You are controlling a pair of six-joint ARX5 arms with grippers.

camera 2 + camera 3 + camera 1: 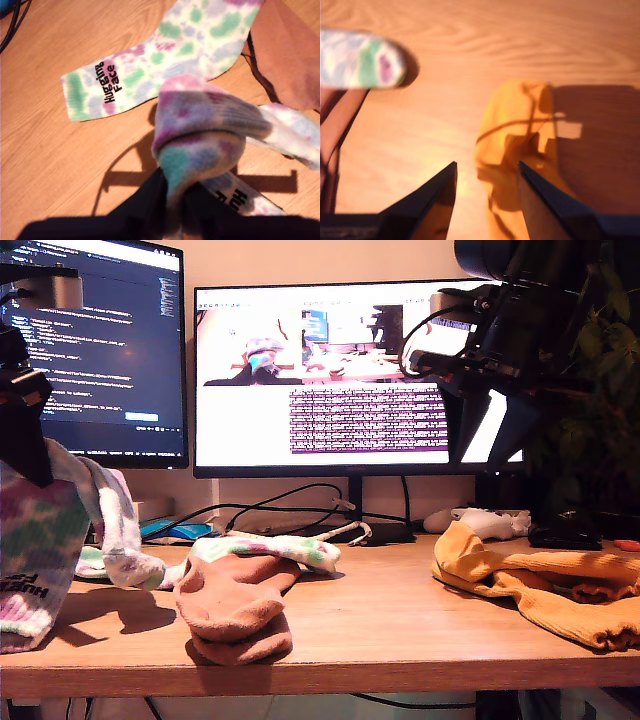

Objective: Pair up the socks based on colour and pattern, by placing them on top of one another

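My first gripper (172, 200) is shut on a tie-dye sock (200, 130) and holds it bunched above the desk at the exterior view's left (40, 540). Below it a second tie-dye sock (165, 55) with black lettering lies flat on the wood, its toe (290, 548) beside the pink-brown socks (235, 605). Those lie stacked near the front edge. My second gripper (487, 167) is open and hangs high at the exterior view's right (485, 455), over the mustard-yellow socks (520, 125) piled there (560, 585).
Two monitors (330, 370) stand along the back with black cables (270, 510) running in front of them. A white controller (490, 522) and a dark plant (600, 360) are at the exterior view's back right. The desk's front edge (400, 675) is close to the pink-brown socks.
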